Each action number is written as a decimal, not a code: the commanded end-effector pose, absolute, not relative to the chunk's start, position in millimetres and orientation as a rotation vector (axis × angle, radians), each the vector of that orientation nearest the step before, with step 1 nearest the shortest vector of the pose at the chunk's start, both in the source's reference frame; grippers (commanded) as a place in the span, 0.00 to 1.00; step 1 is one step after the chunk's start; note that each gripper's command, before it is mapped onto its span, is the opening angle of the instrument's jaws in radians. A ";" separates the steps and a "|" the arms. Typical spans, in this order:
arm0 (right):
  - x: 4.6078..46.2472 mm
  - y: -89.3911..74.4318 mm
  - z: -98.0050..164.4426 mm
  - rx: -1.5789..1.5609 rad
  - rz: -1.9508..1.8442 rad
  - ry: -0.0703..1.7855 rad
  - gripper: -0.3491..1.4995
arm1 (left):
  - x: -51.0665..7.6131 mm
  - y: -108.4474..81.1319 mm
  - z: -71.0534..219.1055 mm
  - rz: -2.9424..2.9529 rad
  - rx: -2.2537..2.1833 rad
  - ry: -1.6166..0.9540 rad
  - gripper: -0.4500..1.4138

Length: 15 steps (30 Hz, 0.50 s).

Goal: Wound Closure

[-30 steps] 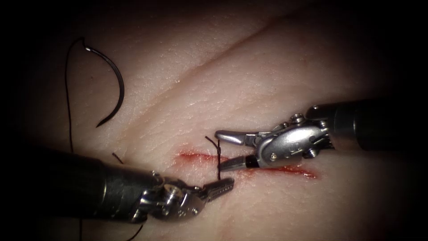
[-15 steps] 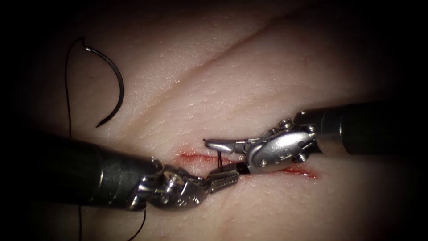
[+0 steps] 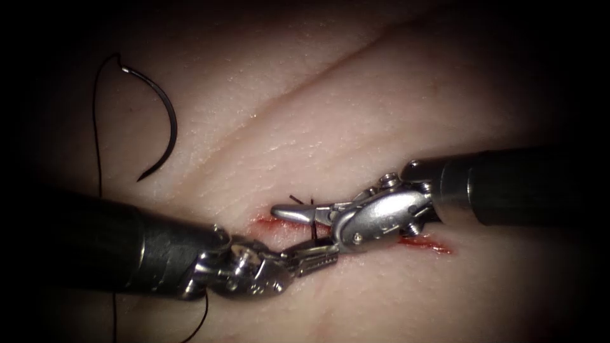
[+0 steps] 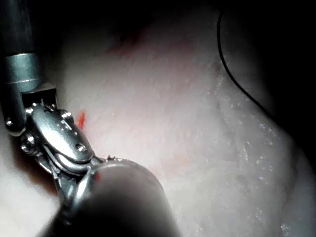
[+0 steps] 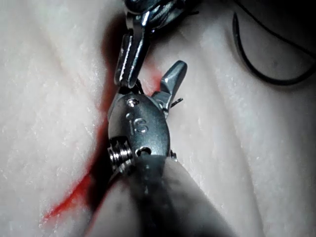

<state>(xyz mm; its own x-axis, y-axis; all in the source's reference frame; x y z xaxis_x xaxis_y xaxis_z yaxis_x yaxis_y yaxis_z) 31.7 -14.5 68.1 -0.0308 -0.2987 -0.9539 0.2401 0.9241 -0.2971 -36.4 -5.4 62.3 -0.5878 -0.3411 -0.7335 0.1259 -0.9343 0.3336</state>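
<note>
our right tool (image 3: 295, 222) has slid leftward along the cut (image 3: 419, 241) over the last second, its jaws spread wide around the short upright stub of thread (image 3: 313, 228) at the stitch, gripping nothing. beneath it, our left tool (image 3: 318, 255) has come up until its tip sits just under the right tool's lower jaw; its jaws look shut on the foot of that stub, though we judge this from the tight fit, not a clear sight of the grip. with the cutting tool bracketing the thread and the needle parked, we read this as the trimming end of a stitch rather than a new bite.

the needle (image 3: 160, 121) lies free on the tissue (image 3: 356, 114), far from both tools on the left side of the cut, not in the tissue, its thread trailing down past our left shaft.

the right wrist view adds what the endoscope hides: the left tool's jaws (image 5: 129, 59) seen edge-on, pressed together, beside our open jaw (image 5: 173, 79), with red fluid (image 5: 69, 200) pooled along the cut behind the wrist. the left wrist view gives the right tool's clevis (image 4: 57, 138) and a loop of thread (image 4: 237, 81) lying on the tissue.
</note>
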 end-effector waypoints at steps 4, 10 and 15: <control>32.5 -15.1 68.6 -0.041 -0.430 1.542 0.81 | -37.0 -5.7 62.8 -2.564 1.265 -0.355 0.00; 33.0 -15.5 68.6 -0.025 -0.431 1.556 0.82 | -37.0 -5.7 62.7 -2.561 1.268 -0.355 0.00; 33.2 -15.3 68.6 -0.030 -0.425 1.565 0.82 | -37.1 -5.8 62.8 -2.569 1.274 -0.349 0.00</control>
